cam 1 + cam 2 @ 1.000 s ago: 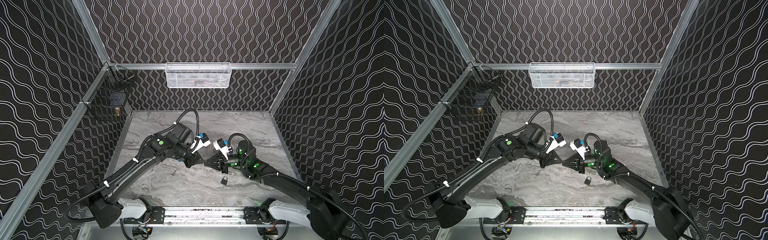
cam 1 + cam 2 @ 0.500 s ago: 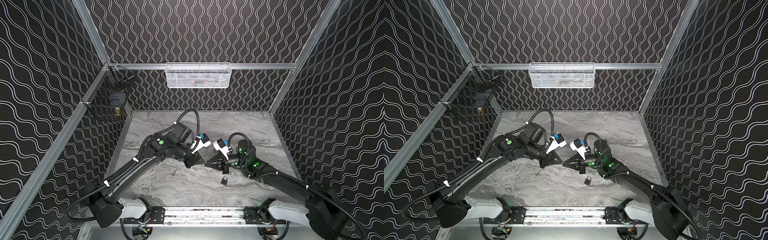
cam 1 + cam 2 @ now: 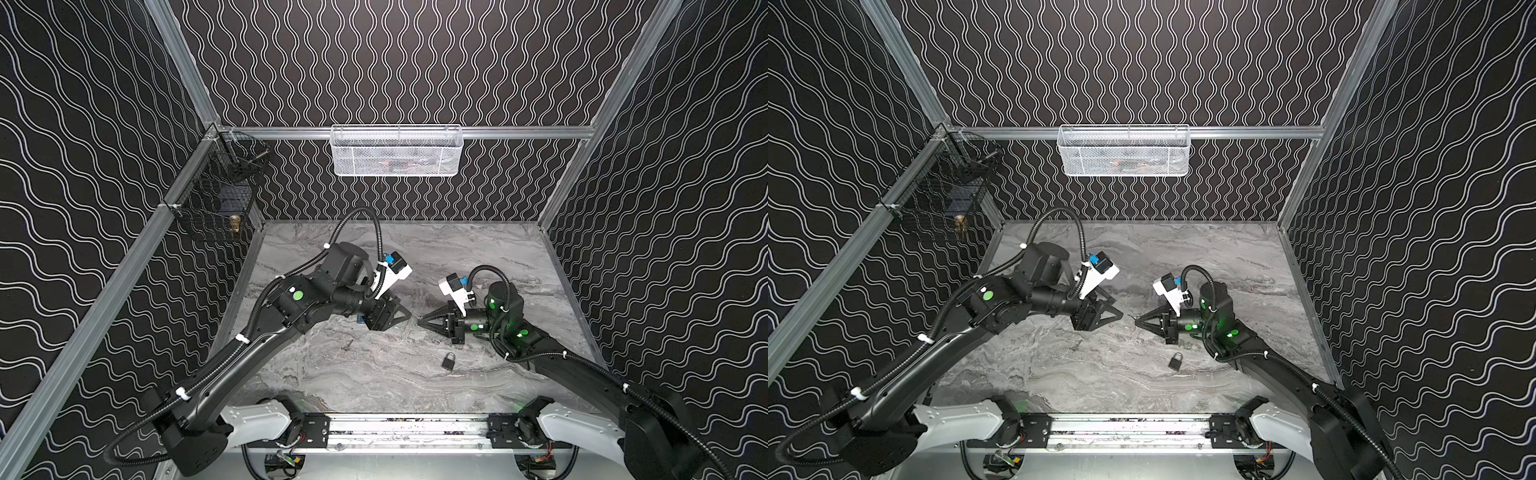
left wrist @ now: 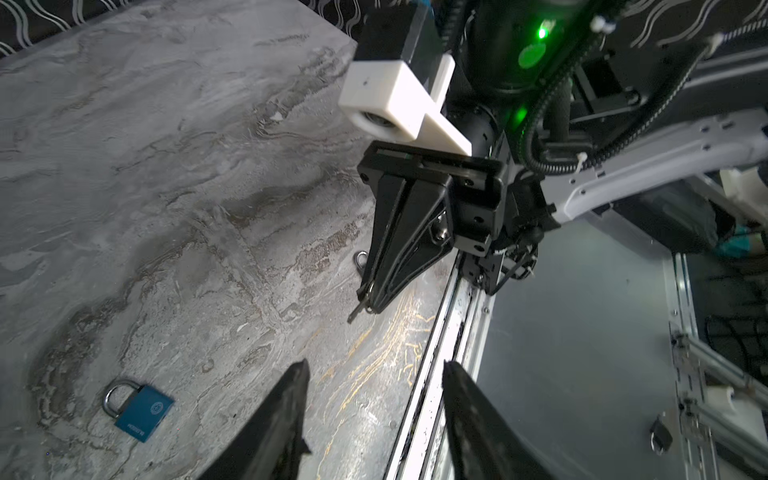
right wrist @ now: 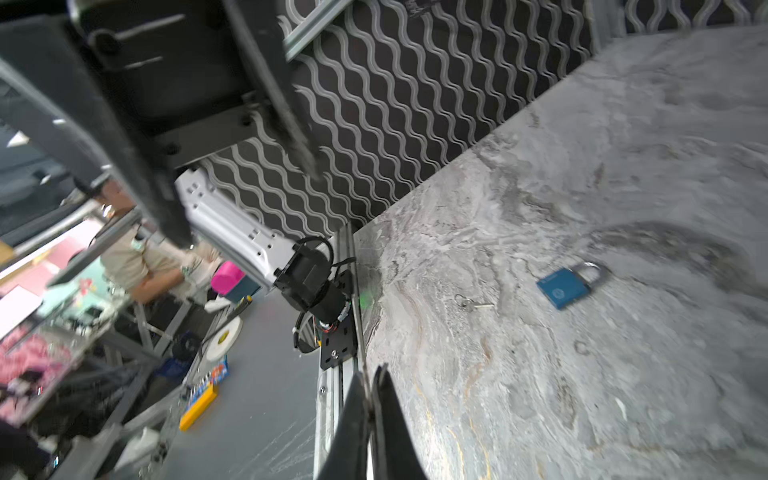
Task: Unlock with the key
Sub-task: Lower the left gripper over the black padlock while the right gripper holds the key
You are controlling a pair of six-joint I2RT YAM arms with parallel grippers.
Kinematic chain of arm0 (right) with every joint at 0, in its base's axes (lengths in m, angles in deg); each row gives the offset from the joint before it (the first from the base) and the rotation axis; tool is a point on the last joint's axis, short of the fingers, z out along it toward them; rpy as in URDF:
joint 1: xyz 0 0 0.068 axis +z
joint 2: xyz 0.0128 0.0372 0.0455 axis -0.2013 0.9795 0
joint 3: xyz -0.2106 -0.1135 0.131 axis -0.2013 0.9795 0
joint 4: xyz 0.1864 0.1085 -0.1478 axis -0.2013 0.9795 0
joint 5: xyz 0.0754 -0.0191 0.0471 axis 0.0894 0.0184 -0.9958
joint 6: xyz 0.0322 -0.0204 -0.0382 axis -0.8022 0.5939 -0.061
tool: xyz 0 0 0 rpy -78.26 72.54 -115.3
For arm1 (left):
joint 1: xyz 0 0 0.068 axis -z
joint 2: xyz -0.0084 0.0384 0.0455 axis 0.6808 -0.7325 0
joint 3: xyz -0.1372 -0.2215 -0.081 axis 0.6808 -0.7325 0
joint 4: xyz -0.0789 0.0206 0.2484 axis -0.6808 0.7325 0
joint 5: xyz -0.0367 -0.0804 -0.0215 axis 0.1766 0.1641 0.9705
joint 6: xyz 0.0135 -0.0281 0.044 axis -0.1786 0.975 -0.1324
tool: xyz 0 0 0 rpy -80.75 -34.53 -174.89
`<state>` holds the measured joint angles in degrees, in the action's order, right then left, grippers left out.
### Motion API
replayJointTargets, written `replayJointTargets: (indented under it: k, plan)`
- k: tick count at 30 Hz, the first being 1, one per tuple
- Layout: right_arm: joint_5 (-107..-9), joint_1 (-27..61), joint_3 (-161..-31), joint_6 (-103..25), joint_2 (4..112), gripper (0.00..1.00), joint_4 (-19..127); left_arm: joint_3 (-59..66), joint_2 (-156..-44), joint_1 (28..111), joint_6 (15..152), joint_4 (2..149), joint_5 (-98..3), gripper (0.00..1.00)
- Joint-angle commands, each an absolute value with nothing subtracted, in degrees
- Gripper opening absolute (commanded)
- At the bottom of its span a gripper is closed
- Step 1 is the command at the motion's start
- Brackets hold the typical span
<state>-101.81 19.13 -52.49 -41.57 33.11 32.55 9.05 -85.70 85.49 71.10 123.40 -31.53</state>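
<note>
Key pinched, padlock on the table
In both top views the padlock [image 3: 447,360] lies on the marble table [image 3: 374,374]. Left wrist: left gripper [image 4: 376,368] parted, empty; right gripper [image 4: 368,305] pinches the key [image 4: 355,316], blade protruding. Right wrist: its jaws pressed together.

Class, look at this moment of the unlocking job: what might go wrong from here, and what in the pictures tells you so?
1. The right end effector pinches the key only at its very tips, with the blade poking out; it may twist or slip on contact.
2. The blue padlock lies flat and loose on the table. The left end effector is open and apart from it, so a push from the key would likely slide it.
</note>
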Motion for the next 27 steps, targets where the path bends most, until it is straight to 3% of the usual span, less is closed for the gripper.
replayJointTargets:
  k: [1,6,12,27]
  plan:
    - [-98.5,18.0,-52.3,-44.2,31.6,0.00,36.5,6.0,-83.3,85.5,81.3,114.9,-35.8,0.56]
    - [-95.3,16.5,-52.3,-44.7,29.2,0.00,43.9,-1.5,-79.3,87.2,90.5,109.4,-41.8,0.57]
    - [-90.6,12.9,-52.6,-46.4,25.8,0.00,54.2,-3.5,-81.4,95.2,94.8,113.9,-54.0,0.57]
    - [-84.0,-1.2,-51.9,-48.4,23.9,0.00,68.3,-5.8,-101.1,111.5,106.9,108.6,-67.3,0.60]
